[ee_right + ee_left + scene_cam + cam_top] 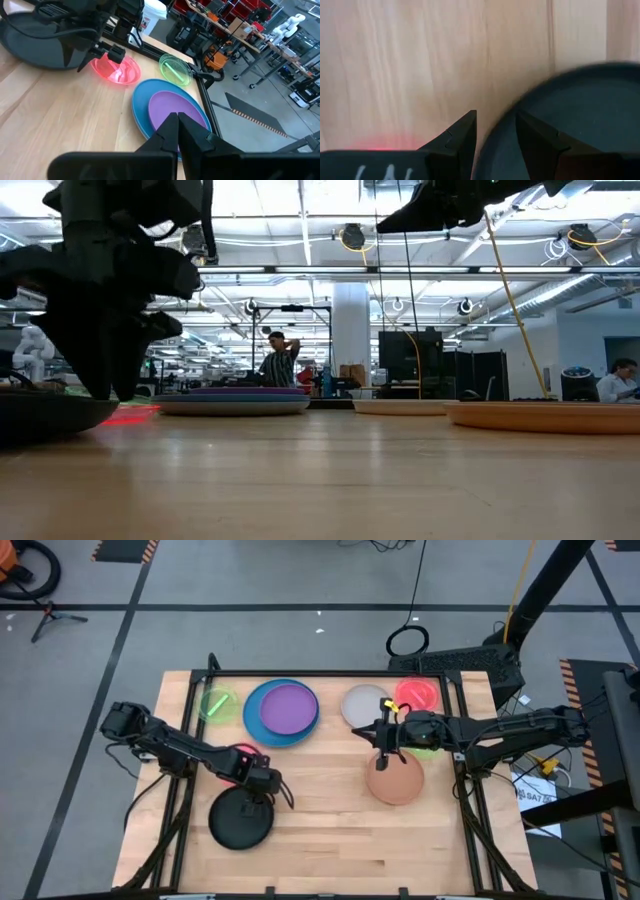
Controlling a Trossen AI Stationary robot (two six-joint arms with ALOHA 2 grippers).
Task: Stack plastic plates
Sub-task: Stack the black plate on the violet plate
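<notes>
The left gripper (262,783) is sitting low at the far rim of the black plate (240,820), which is lying on the wooden surface (330,840) toward its near left part. In the left wrist view, its two dark fingers (462,137) are standing slightly apart, one outside the black plate's (580,115) rim over bare wood and one over the plate's inside; whether they are pressing on the rim cannot be told. Just beside this gripper, on its far side, a translucent pink plate (243,754) is showing partly under the arm. The right gripper (385,735) is hovering above the surface with its fingers (172,131) closed together and nothing between them. It is positioned between the beige plate (364,706) on its far side and the tan plate (395,780) on its near side. A second pink plate (417,694) is lying just beside the beige plate toward the far right corner, and a sliver of green plate (424,751) is showing under the right arm. Farther out, near the far edge at centre-left, the purple plate (289,708) is resting inside the large blue plate (255,720). A small green plate (217,705) is lying just beside the blue plate, toward the far left corner. In the low view, a person (279,363) is standing in the room well beyond the surface.
</notes>
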